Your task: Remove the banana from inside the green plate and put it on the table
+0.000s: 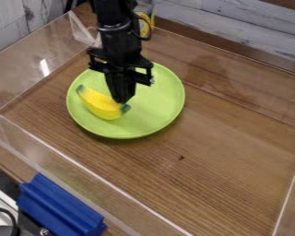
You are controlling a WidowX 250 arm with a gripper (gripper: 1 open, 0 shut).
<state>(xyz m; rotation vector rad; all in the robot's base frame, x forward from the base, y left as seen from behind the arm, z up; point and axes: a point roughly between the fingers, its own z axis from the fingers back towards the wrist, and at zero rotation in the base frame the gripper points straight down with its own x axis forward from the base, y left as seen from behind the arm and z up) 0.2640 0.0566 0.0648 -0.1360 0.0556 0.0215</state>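
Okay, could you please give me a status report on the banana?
Gripper shut, above plate. Banana in plate, not yet out.

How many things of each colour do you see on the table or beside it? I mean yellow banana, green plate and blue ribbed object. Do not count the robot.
Curved yellow toy banana with dark tips: 1
Round lime-green plastic plate with raised rim: 1
Blue ribbed object: 1
Total: 3
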